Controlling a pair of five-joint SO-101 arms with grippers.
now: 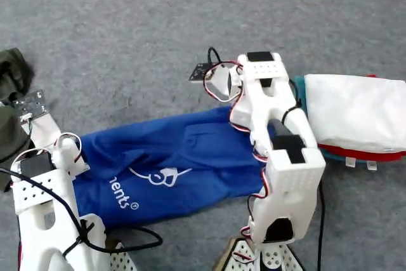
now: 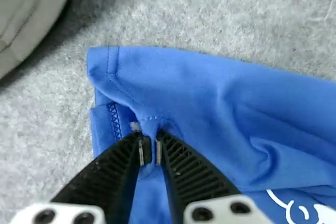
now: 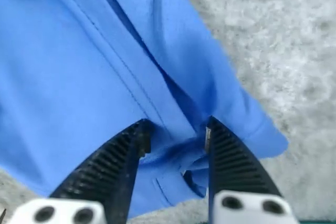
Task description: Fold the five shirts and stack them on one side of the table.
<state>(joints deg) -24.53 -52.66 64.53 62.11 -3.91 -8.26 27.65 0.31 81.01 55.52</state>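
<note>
Across the middle of the grey table (image 1: 127, 30), one blue shirt (image 1: 177, 163) is lying spread out. Its long axis is running side to side in the high view and tilting a little, so the left end is sitting nearer the arms' bases than the right end. At the table's right edge, three folded shirts are sitting in one stack: a white shirt (image 1: 355, 109) on top, a red shirt (image 1: 361, 152) under it, and a teal shirt (image 1: 299, 90) peeking out at the bottom. At the left edge, one dark green shirt (image 1: 11, 74) is lying crumpled, near the blue shirt's left end. The left gripper (image 2: 149, 150) is pinching a small pucker of the blue shirt's stitched hem, its fingers squeezed together on the cloth. The right gripper (image 3: 176, 135) is pressing onto the shirt's right end with its fingers spread, blue fabric bunching between them.
</note>
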